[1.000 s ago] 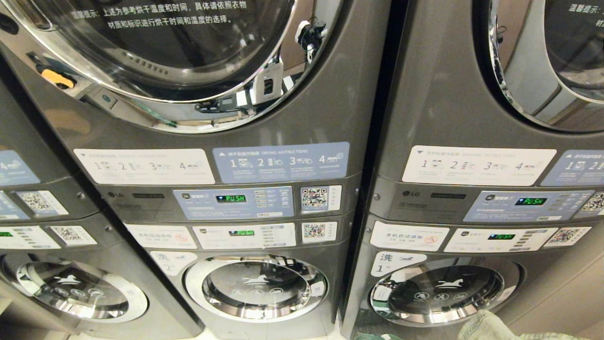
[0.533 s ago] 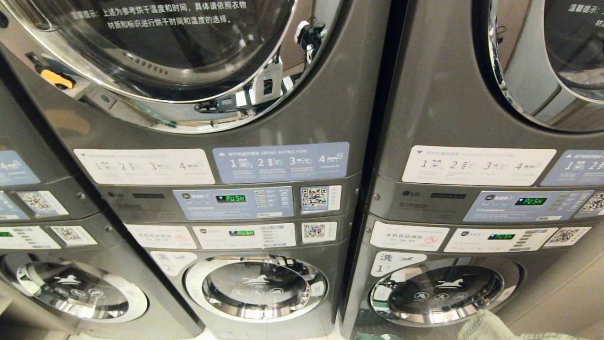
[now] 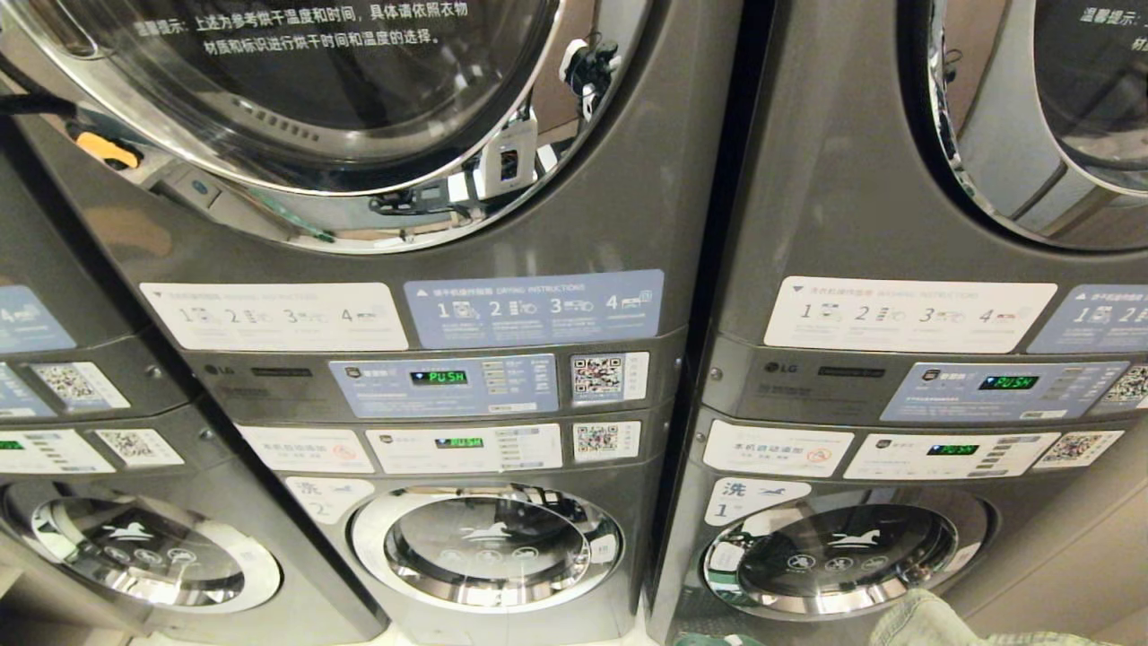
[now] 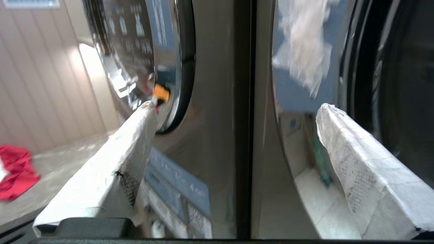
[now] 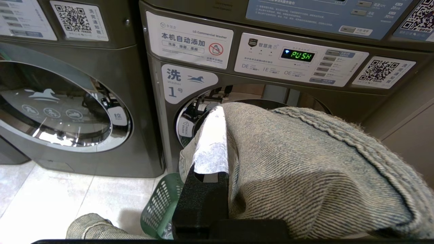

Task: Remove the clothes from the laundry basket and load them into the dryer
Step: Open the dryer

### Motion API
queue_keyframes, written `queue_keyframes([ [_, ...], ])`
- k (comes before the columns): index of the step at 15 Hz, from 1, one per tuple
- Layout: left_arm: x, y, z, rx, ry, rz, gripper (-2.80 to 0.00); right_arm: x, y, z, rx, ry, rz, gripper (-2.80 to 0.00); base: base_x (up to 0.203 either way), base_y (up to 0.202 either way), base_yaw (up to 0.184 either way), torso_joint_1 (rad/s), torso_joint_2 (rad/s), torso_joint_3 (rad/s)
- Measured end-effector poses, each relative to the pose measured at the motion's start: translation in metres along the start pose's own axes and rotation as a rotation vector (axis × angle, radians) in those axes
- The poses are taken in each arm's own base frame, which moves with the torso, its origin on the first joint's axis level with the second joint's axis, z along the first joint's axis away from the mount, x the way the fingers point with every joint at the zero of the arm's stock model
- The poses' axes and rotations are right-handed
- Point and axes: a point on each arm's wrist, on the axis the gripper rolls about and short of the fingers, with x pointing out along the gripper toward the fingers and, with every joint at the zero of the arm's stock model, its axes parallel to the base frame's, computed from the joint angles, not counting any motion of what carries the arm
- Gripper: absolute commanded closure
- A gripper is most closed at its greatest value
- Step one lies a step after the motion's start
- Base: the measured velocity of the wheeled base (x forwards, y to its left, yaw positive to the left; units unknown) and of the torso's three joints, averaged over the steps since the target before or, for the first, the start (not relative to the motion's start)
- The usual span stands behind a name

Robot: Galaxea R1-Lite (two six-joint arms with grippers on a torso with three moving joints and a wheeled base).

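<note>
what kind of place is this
Most likely a self-service laundromat: stacked grey front-loading machines stand side by side, each with QR code payment stickers and numbered instruction labels; a green plastic laundry basket sits on the floor.

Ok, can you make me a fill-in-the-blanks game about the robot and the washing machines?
1. The right gripper is shut on a piece of grey ____ clothing.
2. The little laundry basket on the floor is coloured ____.
3. The green letters on the display spell ____.
4. The left gripper has its fingers ____ and holds nothing.

Missing words: denim; green; PUSH; open
</note>
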Motion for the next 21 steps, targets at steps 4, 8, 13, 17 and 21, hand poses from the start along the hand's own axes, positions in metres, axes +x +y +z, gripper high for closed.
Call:
queue_keyframes([
  [4,-0.004,0.008,0.007,-0.057,-0.089,0.009,-2.8,0.0,0.0,0.0,0.0,0.0,0.0,0.0,0.0,0.0,0.0,0.0,0.0,0.0],
  [8,0.0,0.002,0.006,-0.059,-0.104,-0.004,-2.8,0.0,0.0,0.0,0.001,0.0,-0.003,0.0,0.0,0.0,0.0,0.0,0.0,0.0],
  [13,0.016,-0.015,0.015,-0.055,-0.152,-0.023,-2.8,0.0,0.0,0.0,0.002,0.001,-0.006,0.0,0.0,0.0,0.0,0.0,0.0,0.0],
  [17,0.027,-0.03,0.01,-0.045,-0.153,-0.02,-2.8,0.0,0.0,0.0,0.002,0.001,-0.006,0.0,0.0,0.0,0.0,0.0,0.0,0.0],
  [21,0.032,-0.038,0.002,-0.014,-0.142,-0.019,-2.8,0.0,0.0,0.0,0.004,0.001,-0.007,0.0,0.0,0.0,0.0,0.0,0.0,0.0],
])
